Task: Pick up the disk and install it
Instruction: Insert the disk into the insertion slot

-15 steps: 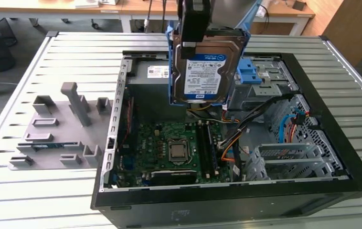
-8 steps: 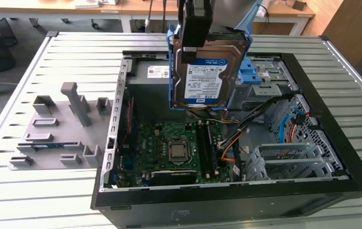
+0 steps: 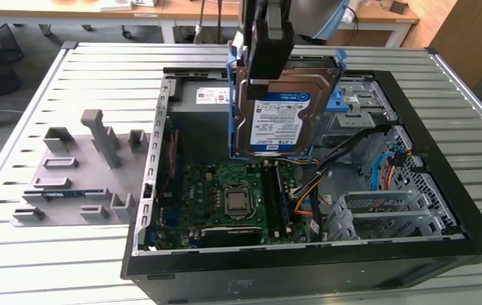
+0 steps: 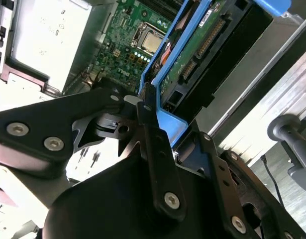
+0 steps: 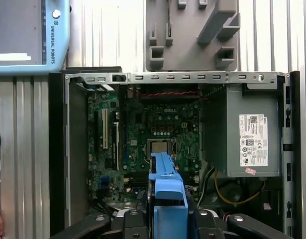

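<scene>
Holding the disk [image 3: 282,117] on edge in the air above the open computer case [image 3: 444,190], over the motherboard [image 3: 224,190], with the gripper [image 3: 266,73] clamped on the upper edge of the blue carrier [image 4: 167,127]. Not yet seated in any bay. Gripped by only 1 narrow plastic edge, so may slip or swing: could drop onto the motherboard, or catch the loose cables [image 3: 351,147] nearby.

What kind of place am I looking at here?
Most likely a robotics lab or test workshop. An open computer case sits on a slatted metal table beside a grey parts fixture. Office desks stand behind, and the gripper holds a disk above the case.
</scene>
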Action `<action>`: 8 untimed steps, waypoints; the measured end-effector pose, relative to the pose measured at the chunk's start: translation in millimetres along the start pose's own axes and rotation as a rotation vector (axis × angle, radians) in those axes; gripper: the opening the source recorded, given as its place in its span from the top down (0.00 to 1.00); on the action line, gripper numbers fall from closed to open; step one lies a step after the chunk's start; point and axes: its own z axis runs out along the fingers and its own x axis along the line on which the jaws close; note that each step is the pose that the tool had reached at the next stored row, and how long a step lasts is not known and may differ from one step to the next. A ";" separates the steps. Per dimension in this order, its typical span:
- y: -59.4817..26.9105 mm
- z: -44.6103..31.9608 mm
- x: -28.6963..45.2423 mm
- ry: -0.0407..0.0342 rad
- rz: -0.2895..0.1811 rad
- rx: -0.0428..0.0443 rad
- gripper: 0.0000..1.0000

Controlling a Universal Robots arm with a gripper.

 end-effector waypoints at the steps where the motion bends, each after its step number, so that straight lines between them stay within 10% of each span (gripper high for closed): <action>1: -3.6 -0.1 0.1 0.0002 0.000 0.0000 0.64; 8: -11.2 0.1 6.4 0.0001 0.000 -0.0001 0.64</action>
